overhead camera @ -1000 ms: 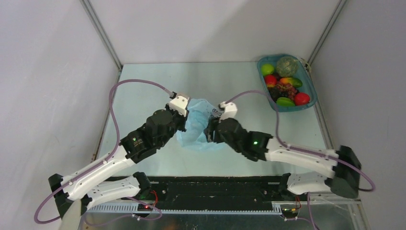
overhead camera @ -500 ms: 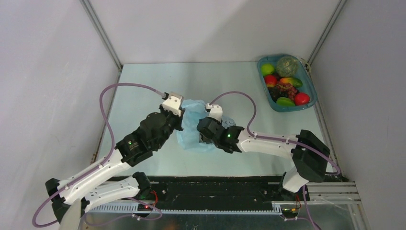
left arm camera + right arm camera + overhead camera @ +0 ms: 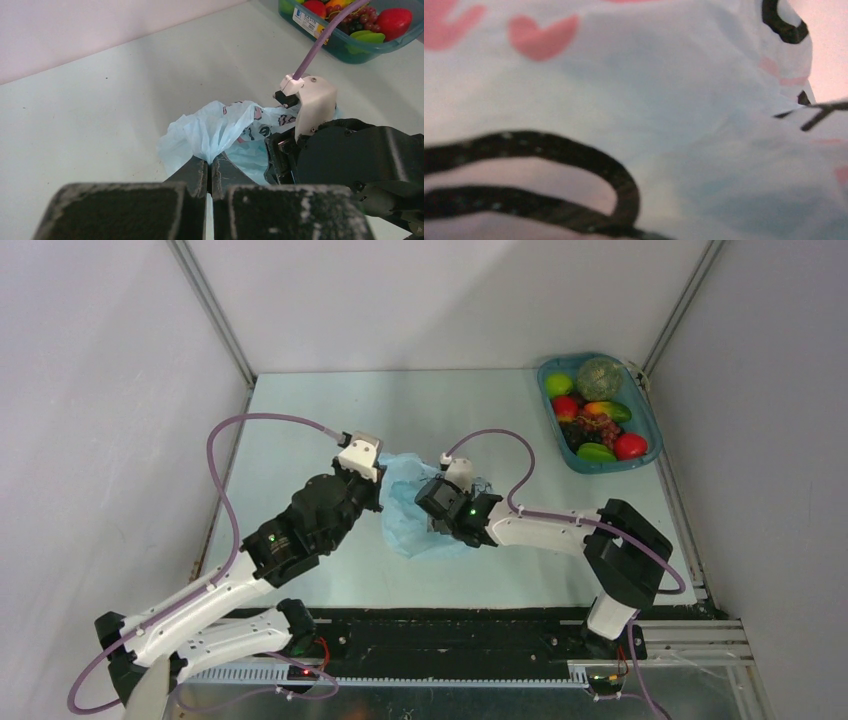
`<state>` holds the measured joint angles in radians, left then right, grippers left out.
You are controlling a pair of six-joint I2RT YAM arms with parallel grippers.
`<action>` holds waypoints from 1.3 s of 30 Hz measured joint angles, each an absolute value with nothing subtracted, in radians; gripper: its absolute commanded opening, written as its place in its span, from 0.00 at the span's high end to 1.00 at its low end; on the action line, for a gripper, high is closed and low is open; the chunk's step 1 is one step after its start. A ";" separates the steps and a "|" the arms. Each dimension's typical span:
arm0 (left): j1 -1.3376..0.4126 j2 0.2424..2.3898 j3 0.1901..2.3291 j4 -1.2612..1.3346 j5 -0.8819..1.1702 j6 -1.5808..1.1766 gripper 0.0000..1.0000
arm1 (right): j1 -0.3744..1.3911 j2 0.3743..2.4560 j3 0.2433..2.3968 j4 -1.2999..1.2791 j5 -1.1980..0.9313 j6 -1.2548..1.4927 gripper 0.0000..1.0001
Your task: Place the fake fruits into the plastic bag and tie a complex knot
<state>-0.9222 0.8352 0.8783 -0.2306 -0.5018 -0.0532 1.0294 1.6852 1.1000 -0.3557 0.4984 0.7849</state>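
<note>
While our left gripper [image 3: 210, 172] is pinching the plastic bag [image 3: 220, 130], the fake fruits [image 3: 598, 420] are sitting in the tray [image 3: 653, 430].
Our right gripper [image 3: 273, 158] is pressing into the bag on the table [image 3: 300, 410]; we cannot tell its opening.

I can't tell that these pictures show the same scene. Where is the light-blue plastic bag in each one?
Top external: the plastic bag lies crumpled near the picture's centre.
Left wrist: the bag is at the centre, its film pinched in the left gripper.
Right wrist: the bag fills the whole picture, blurred and very close.
Shared landmark: the teal tray, upper right in the top and left wrist views; the right wrist view lacks it.
</note>
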 measured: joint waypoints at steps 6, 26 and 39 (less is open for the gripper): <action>-0.922 0.838 0.878 -0.226 -0.530 -0.052 1.00 | 1.031 1.691 1.100 -0.378 0.582 0.750 0.62; -0.883 0.852 0.866 -0.219 -0.629 -0.028 1.00 | 1.045 1.517 1.092 -0.351 0.571 0.677 1.00; -0.718 0.878 0.866 -0.231 -0.698 -0.023 1.00 | 1.032 0.977 0.725 0.106 0.494 0.641 1.00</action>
<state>-0.7181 0.8776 0.8658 -0.2314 -0.6979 -0.0235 1.0321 0.9771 0.7254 0.1059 0.4938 0.6411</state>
